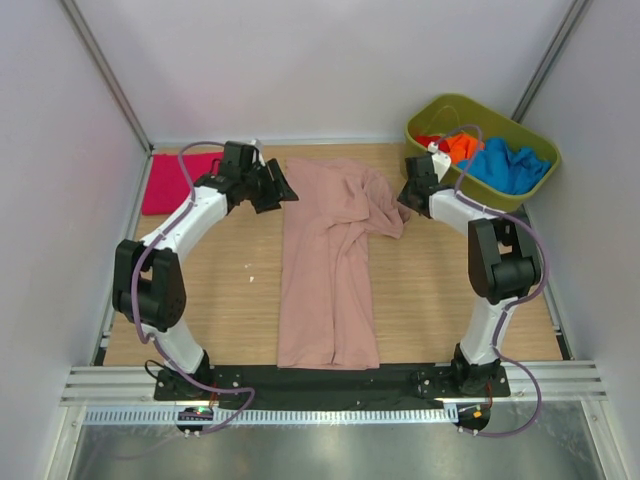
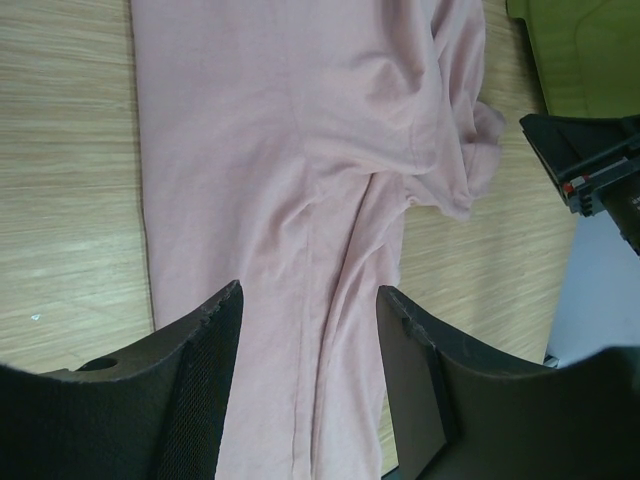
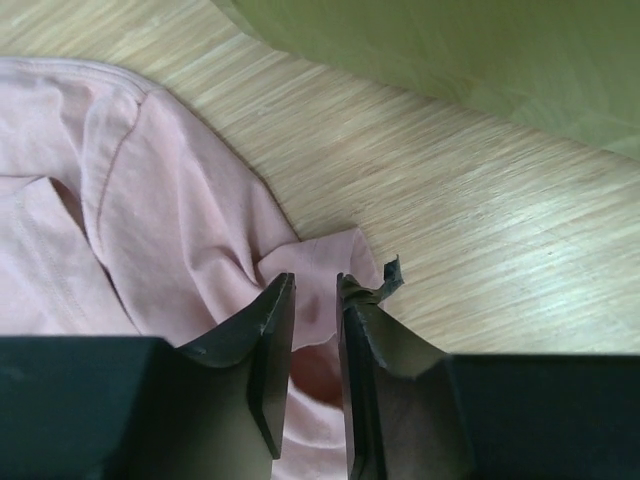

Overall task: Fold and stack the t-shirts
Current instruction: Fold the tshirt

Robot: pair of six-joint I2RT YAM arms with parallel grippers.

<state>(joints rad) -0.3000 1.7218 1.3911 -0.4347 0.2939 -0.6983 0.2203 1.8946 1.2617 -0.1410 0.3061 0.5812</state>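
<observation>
1. A light wooden table (image 1: 430, 300), its grain bare on either side.
2. Down the middle lies a dusty-pink t-shirt (image 1: 330, 270), rumpled at its far right.
3. Far left lies a magenta t-shirt (image 1: 165, 185), flat.
4. In the far-right corner stands an olive-green tub (image 1: 470, 99).

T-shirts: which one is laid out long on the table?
The dusty-pink cloth t-shirt in the middle. The magenta one lies folded far left; orange and blue ones sit crumpled in the olive-green plastic tub.
</observation>
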